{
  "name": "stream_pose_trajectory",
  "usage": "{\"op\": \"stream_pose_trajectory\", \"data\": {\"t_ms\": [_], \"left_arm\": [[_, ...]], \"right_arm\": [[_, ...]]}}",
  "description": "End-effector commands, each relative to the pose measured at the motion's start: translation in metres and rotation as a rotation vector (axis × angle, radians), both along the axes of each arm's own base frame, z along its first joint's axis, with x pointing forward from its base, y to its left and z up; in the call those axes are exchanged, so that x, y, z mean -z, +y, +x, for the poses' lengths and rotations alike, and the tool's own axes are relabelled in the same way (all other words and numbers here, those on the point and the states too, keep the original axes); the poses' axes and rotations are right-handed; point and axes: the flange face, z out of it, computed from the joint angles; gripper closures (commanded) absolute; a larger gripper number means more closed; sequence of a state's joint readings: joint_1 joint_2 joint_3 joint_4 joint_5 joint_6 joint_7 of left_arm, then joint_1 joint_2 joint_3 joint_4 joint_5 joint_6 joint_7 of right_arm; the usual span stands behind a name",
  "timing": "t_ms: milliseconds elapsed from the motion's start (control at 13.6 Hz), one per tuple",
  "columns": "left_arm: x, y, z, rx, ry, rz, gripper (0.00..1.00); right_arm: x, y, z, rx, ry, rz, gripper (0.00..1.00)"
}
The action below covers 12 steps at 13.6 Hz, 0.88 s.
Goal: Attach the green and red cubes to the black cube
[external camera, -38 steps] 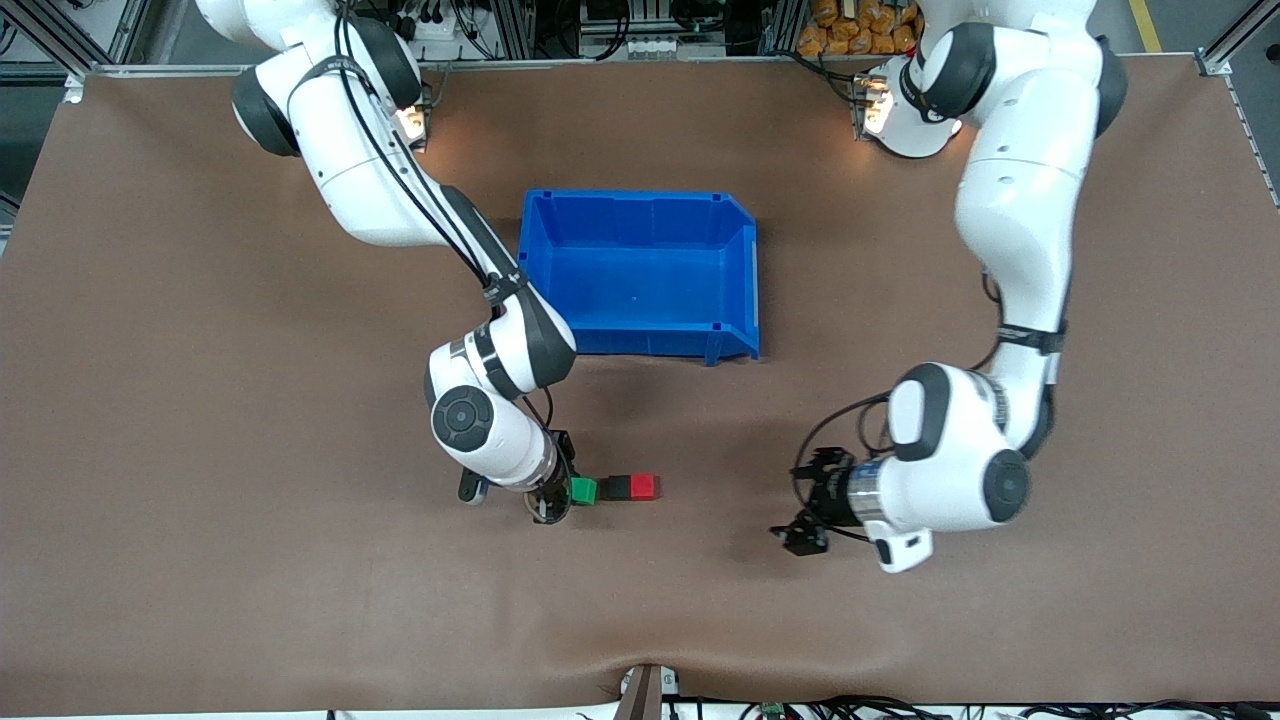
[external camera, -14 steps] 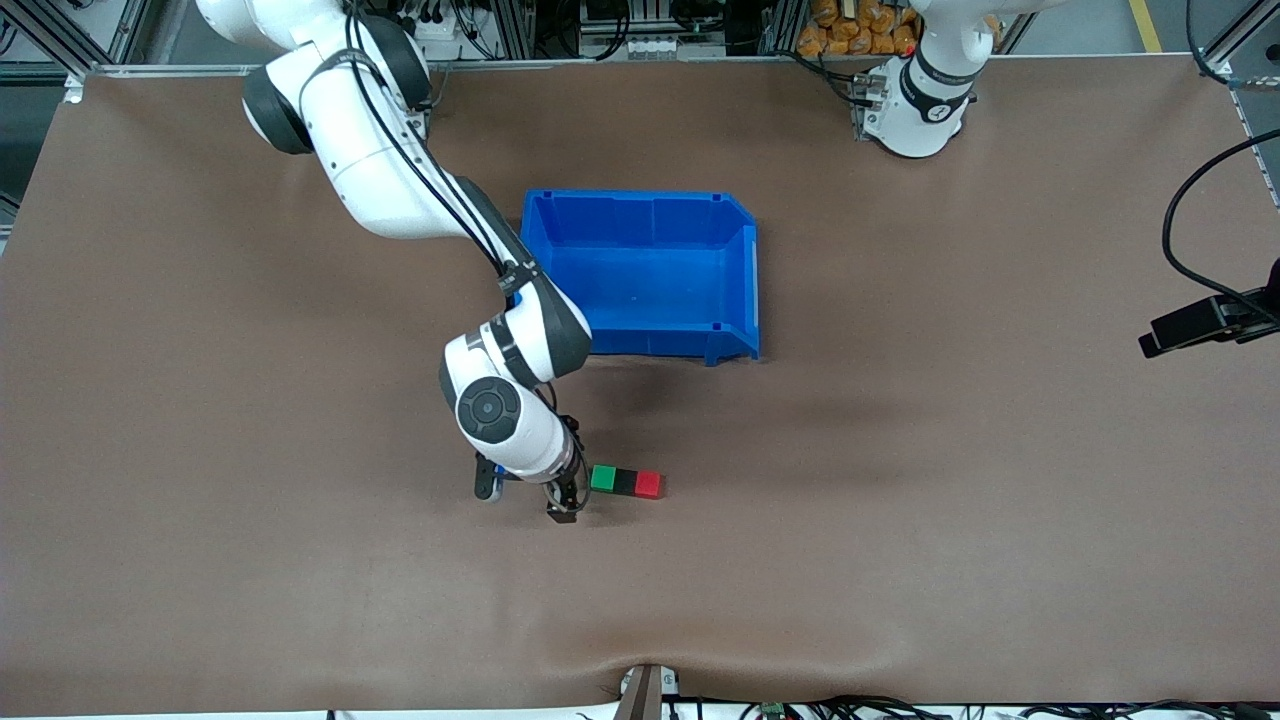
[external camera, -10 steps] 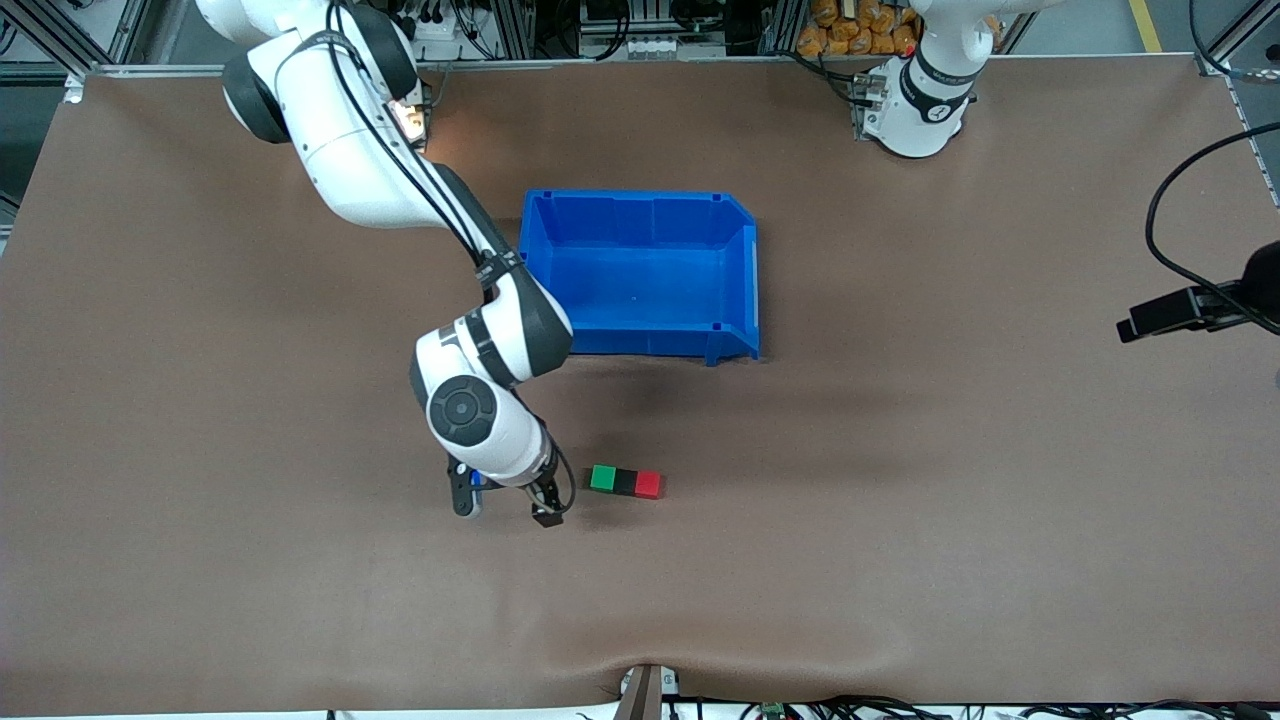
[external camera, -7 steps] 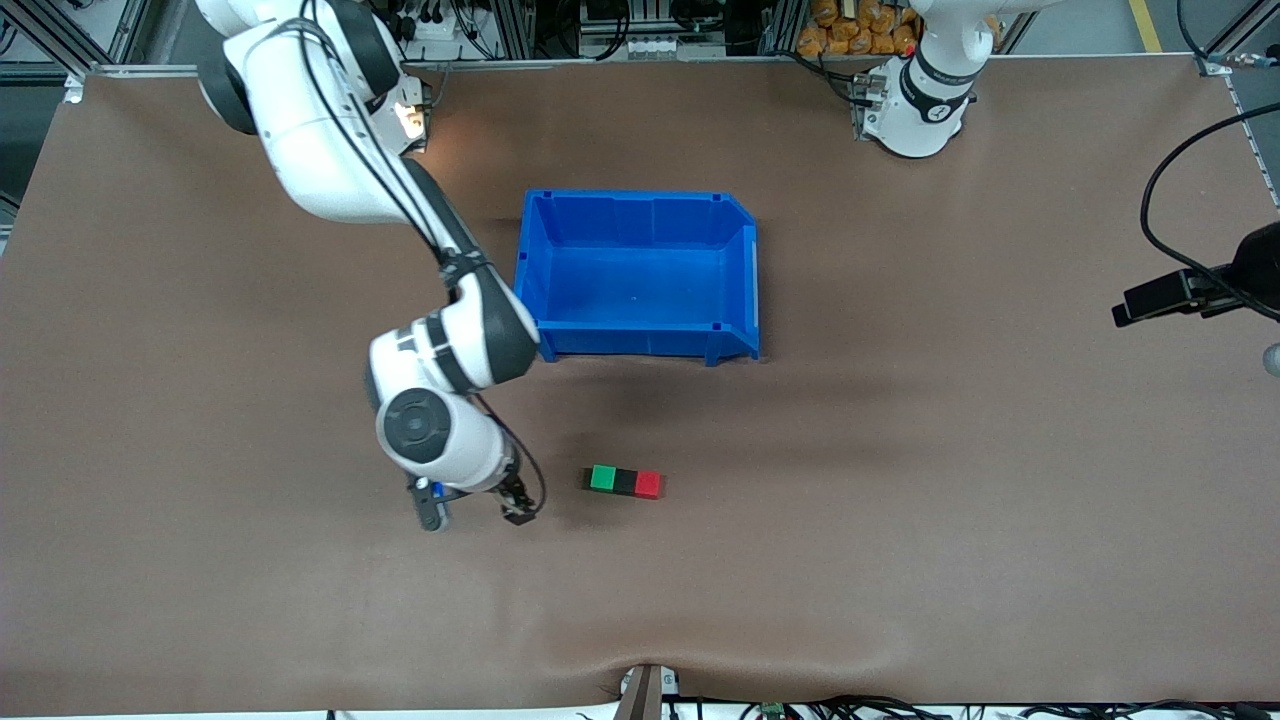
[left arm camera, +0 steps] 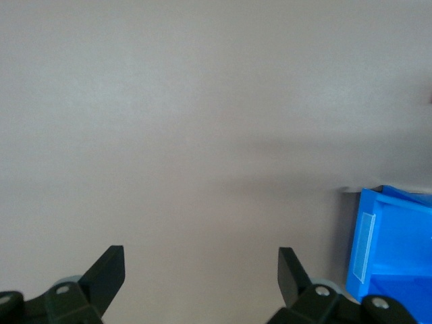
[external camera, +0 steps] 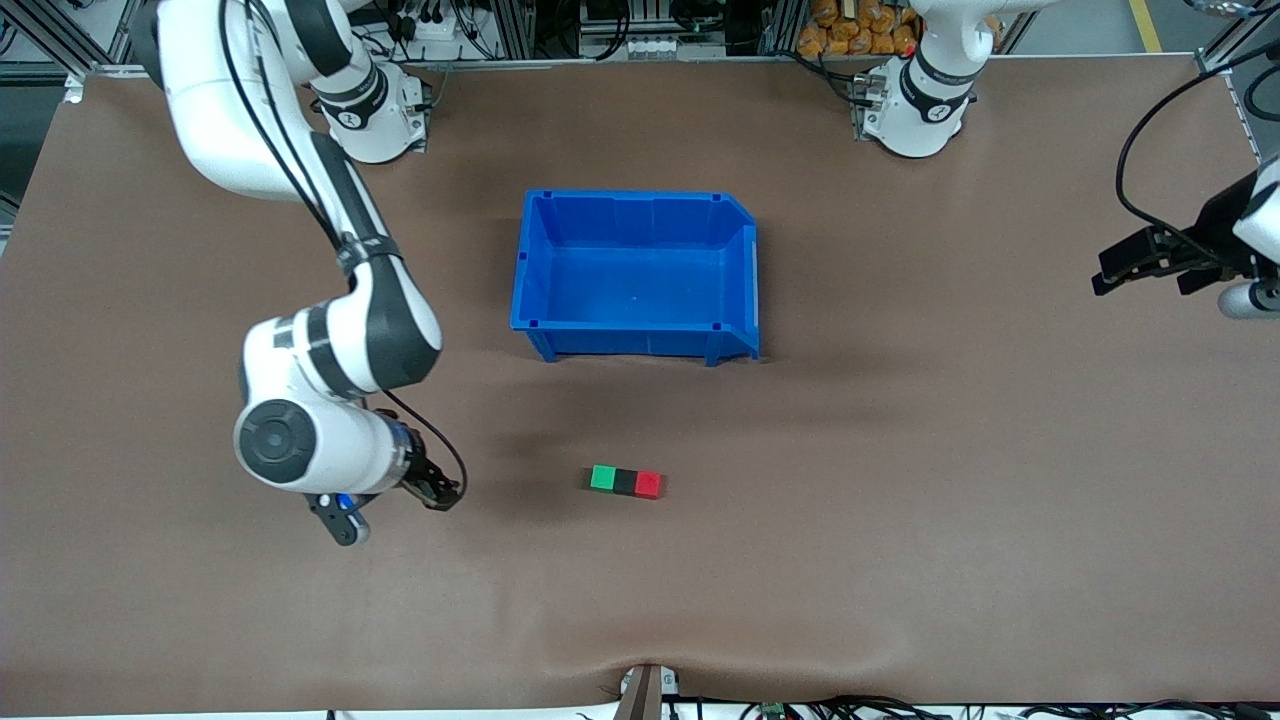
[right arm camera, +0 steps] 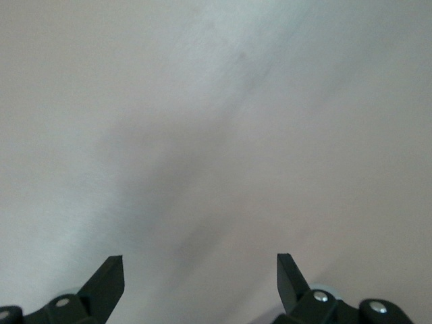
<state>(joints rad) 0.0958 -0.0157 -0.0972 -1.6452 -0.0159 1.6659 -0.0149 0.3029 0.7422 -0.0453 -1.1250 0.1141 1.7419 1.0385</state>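
Note:
The green cube [external camera: 601,478], black cube [external camera: 624,481] and red cube [external camera: 648,484] lie touching in one row on the brown table, black in the middle, nearer to the front camera than the blue bin. My right gripper [external camera: 436,492] is open and empty, well above the table, apart from the row on the green cube's side. My left gripper [external camera: 1143,272] is open and empty, high over the left arm's end of the table. In the right wrist view the gripper [right arm camera: 200,273] faces bare table. The left wrist view shows its gripper [left arm camera: 201,270] and no cubes.
An empty blue bin [external camera: 745,270] stands mid-table, farther from the front camera than the cubes; its corner shows in the left wrist view [left arm camera: 388,256]. The brown mat [external camera: 900,500] stretches around the cubes.
The green cube, held apart from the black cube at first, now sits against it. My right gripper let go and drew away toward its end of the table. My left arm swung off to its end.

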Motion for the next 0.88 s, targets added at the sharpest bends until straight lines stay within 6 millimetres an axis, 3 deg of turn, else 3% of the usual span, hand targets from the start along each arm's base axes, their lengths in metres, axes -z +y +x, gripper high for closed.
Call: {"op": "stream_pose_trajectory", "data": {"t_ms": [0,147,442,589,810], "left_arm": [[-0.012,0.006,0.011,0.026,0.005,0.047,0.00],[-0.022,0.002,0.020,0.024,0.005,0.035,0.00],[-0.032,0.001,0.008,0.012,0.033,-0.001,0.00],[-0.032,0.015,0.008,-0.037,0.031,-0.050,0.00],[-0.040,0.020,0.005,-0.068,0.015,-0.012,0.00]], "right_arm": [[-0.040,-0.043,-0.039,-0.139,0.012,0.025,0.00],[-0.062,-0.070,-0.048,-0.213,-0.003,0.040,0.00],[-0.105,-0.130,-0.072,-0.384,-0.044,0.076,0.00],[-0.131,-0.165,-0.088,-0.480,-0.059,0.096,0.00],[-0.167,-0.196,-0.109,-0.604,-0.062,0.107,0.00]]}}
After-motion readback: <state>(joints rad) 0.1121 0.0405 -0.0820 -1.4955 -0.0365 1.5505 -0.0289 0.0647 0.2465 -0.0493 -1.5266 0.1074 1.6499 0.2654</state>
